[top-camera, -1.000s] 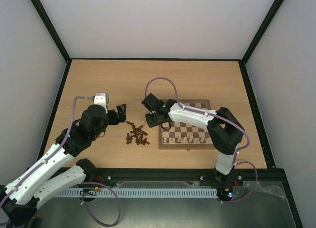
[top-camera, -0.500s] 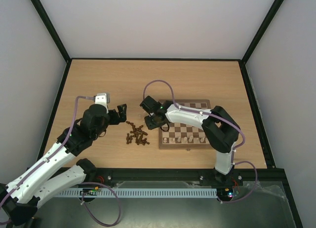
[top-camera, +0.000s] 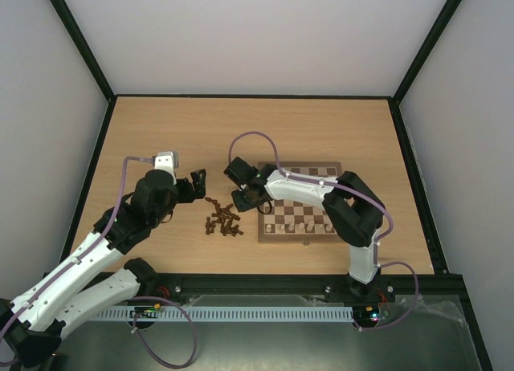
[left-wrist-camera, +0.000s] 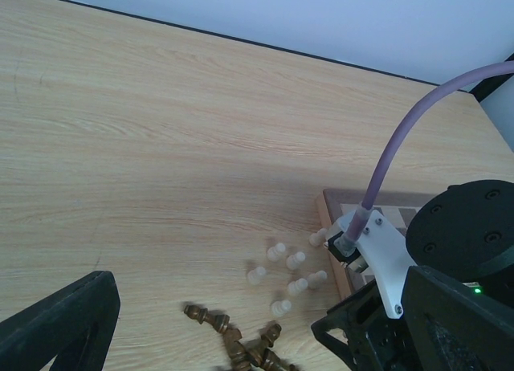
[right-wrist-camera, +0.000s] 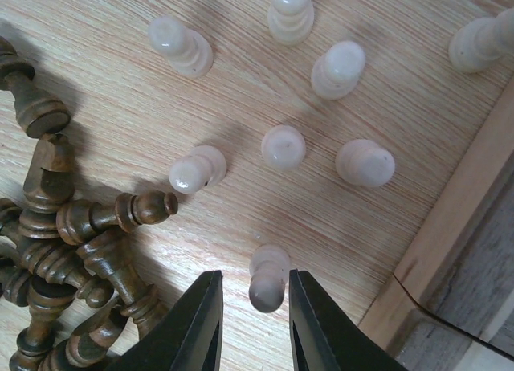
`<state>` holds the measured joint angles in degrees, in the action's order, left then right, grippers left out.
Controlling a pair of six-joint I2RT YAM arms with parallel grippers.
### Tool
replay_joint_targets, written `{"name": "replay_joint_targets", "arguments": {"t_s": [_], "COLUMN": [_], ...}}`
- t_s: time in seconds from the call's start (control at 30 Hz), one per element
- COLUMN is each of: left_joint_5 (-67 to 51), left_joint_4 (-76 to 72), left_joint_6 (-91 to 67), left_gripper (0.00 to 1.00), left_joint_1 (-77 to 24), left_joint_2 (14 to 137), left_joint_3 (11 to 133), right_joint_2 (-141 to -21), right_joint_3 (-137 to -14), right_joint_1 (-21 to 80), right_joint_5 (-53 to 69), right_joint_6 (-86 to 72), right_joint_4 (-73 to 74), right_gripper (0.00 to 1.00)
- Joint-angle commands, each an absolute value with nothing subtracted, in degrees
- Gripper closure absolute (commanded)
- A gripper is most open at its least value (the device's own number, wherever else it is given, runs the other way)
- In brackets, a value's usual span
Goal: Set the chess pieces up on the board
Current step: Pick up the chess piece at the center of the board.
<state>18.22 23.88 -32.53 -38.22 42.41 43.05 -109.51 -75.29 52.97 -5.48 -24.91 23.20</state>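
From above, the right gripper [top-camera: 241,201] is down at the table [top-camera: 161,130] just beside the left edge of the board [top-camera: 299,236]. The heap of dark chessmen [top-camera: 223,222] lies between it and the left gripper [top-camera: 197,182], which hangs near the heap's other side. Only a few pale men [top-camera: 301,225] stand on the board's near rows, so I judge the setting-up far from done. The left wrist view shows the left gripper's jaws spread as wide as they go, with nothing between them, looking over the loose pale pawns [left-wrist-camera: 287,268] on the table near the board's corner. The right wrist view gives the step in hand: taking one pale pawn [right-wrist-camera: 269,276] off the table. To do it well, the fingers [right-wrist-camera: 197,331] should meet the pawn squarely across its head, stay clear of the dark heap at one side, and lift straight up before crossing the frame, since so small and round a piece will likely squirt out of a skewed pinch. The jaws stand narrow astride that pawn, one finger at its side and a sliver of table showing by the other, so not yet clamped on it
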Motion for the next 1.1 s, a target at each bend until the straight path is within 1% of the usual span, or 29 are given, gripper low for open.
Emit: {"name": "replay_joint_targets", "arguments": {"t_s": [0.0, 0.1, 0.3, 0.57, 1.07], "left_joint_5": [18.35, 18.33, 17.94, 18.02, 17.63], "left_joint_4": [23.38, 23.4, 23.22, 23.11, 22.81], "left_joint_6": [-32.11, -32.09, -32.08, -32.04, -32.08], "left_gripper": [0.01, 0.0, 0.0, 0.0, 0.01], "left_joint_1": [-37.79, -37.66, -37.62, -37.35, -37.09], "left_joint_2": [41.61, 41.25, 41.61, 41.89, 42.29], "left_joint_3": [42.32, 42.23, 42.19, 42.02, 42.11], "right_joint_2": [-111.69, -112.34, -112.7, -111.76, -105.89], "right_joint_3": [-76.64, -76.96, -77.2, -76.95, -75.18], "right_joint_1": [53.44, 53.44, 53.43, 53.44, 53.53], "right_joint_5": [-5.02, -5.01, -5.05, -5.02, -5.24], "right_joint_6": [-24.61, -24.57, -24.43, -24.19, -24.08], "right_joint_4": [25.22, 25.38, 25.44, 24.97, 23.82], "right_gripper": [0.75, 0.75, 0.85, 0.9, 0.91]}}
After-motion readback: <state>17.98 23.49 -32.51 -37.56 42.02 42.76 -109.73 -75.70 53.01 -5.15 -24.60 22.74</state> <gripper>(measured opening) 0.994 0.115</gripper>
